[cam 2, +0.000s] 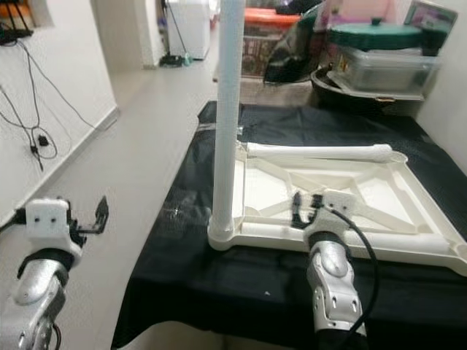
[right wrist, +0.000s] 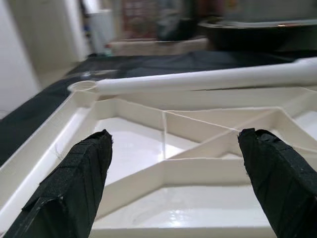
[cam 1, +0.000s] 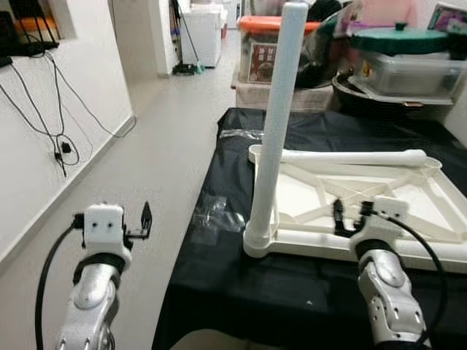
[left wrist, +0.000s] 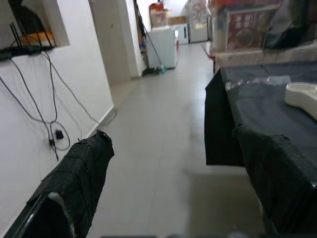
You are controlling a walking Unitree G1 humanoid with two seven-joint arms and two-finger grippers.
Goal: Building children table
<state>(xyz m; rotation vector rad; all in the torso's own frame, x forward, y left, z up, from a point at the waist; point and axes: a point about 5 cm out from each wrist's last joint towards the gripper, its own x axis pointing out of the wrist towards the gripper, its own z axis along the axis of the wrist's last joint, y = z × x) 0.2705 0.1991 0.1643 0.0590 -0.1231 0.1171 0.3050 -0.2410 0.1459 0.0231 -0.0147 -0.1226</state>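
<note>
The white tabletop (cam 1: 408,197) is seen lying upside down, ribs up, on the black-draped counter (cam 1: 241,292). One white leg (cam 1: 281,124) is already stood upright in the tabletop's near-left corner socket. A second leg (cam 1: 357,156) is lying flat along the tabletop's far rim, not yet fitted.

The right end effector (cam 1: 352,216) is held low just over the tabletop's near rim, fingers spread apart and gripping nothing; in the right wrist view the ribs and the lying leg (right wrist: 208,77) are framed between its pads (right wrist: 74,183). The left end effector (cam 1: 142,219) is held off the counter's left edge over the floor (cam 1: 168,138), also spread and empty.

Step in hand, judged: going to the standing leg to secure it in its socket. To do it well, the right end effector should be carried left to the standing leg and closed around it. The standing leg should be approached with care, since a knock could tip it out of its socket. The tabletop could slide on the cloth when a leg is pressed in, so bracing by the left end effector at the near rim is advised.
</note>
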